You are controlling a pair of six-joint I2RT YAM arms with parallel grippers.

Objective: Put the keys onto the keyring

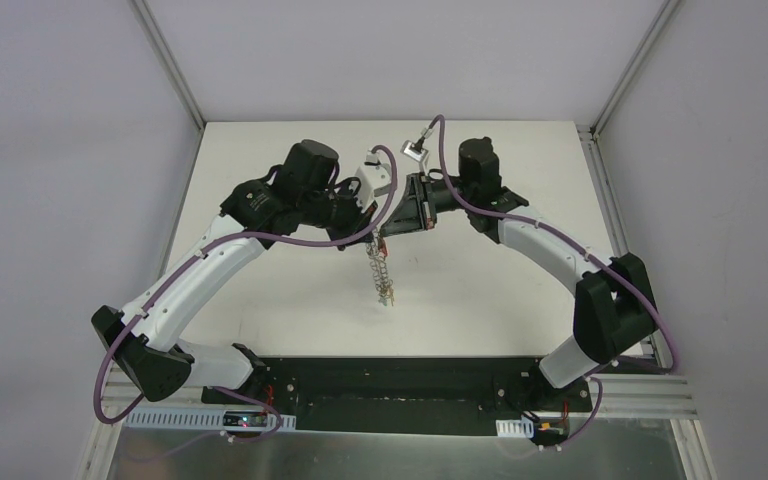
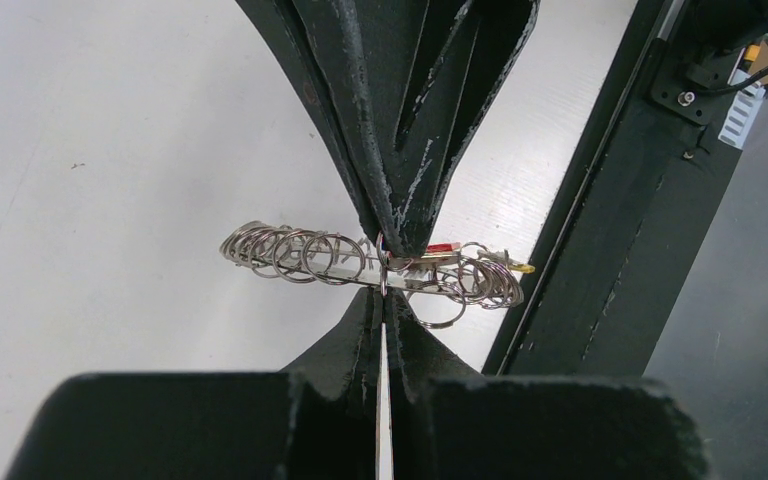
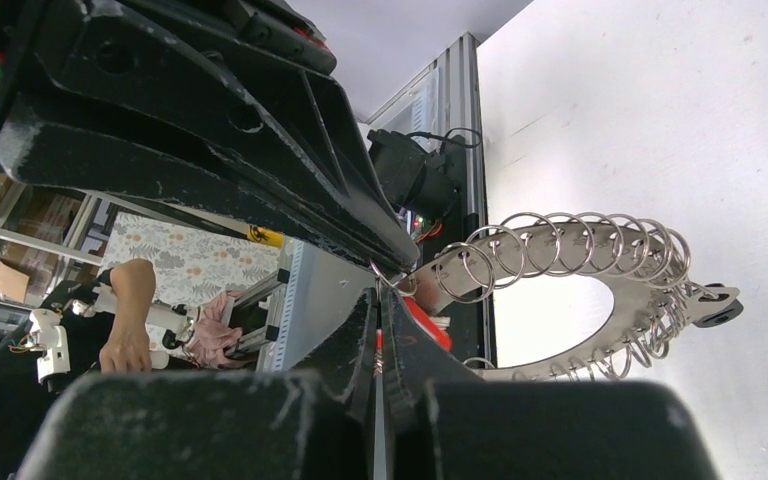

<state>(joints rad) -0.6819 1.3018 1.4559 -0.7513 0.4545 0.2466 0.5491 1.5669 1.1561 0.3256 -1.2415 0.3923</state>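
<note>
left wrist: right gripper (image 2: 400,240) hides part of the keyring (image 2: 290,255), table (image 2: 110,150) beneath.

**Colours and patterns at the keyring**

The keyring (image 2: 290,253) is bright silver-grey, its rim a repeating pattern of overlapping wire loops. Among the keys (image 2: 442,247) at one end of the keyring, one head is red and one tip brass-yellow. The left gripper (image 2: 383,300) and right gripper (image 2: 400,238), meeting at the keyring, are matt black flecked with pale scuffs. Beneath the keyring, the table (image 2: 110,150) is plain white.
</note>
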